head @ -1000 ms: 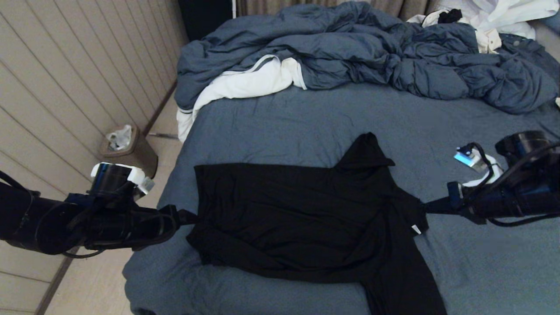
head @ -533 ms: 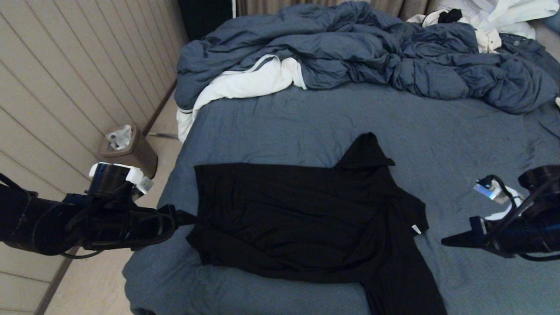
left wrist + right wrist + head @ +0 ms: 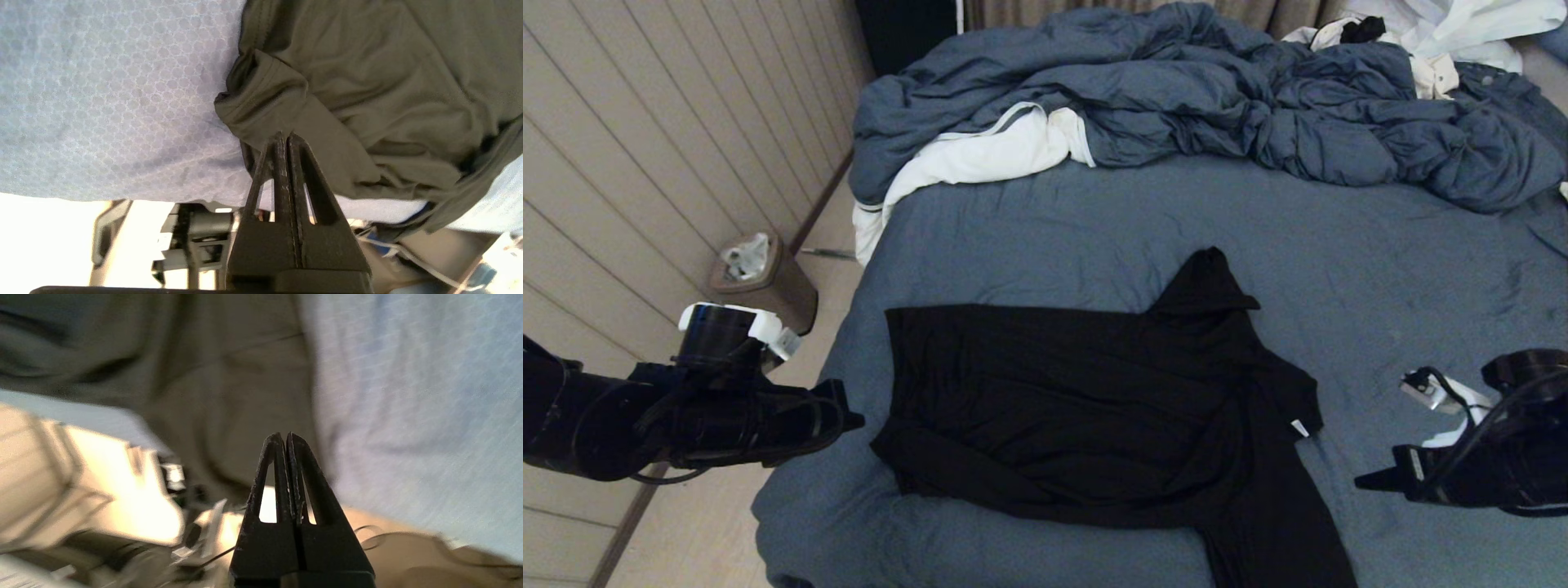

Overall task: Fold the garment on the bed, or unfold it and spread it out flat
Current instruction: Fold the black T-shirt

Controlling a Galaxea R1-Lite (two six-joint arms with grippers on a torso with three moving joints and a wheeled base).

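The garment is a black T-shirt lying flat across the near part of the bed, with one sleeve pointing away and another part trailing toward the near edge. My left gripper hovers just off the shirt's left edge, shut with nothing in it. In the left wrist view its tips sit in front of a folded corner of the garment. My right gripper is over the sheet to the right of the shirt, shut and empty. Its tips point toward the garment.
A rumpled blue duvet with white lining fills the far side of the bed. White clothes are piled at the far right. A brown bin stands on the floor by the panelled wall on the left.
The left gripper has shut, just off the shirt's edge. The right gripper has left the shirt's right side and moved right and nearer.
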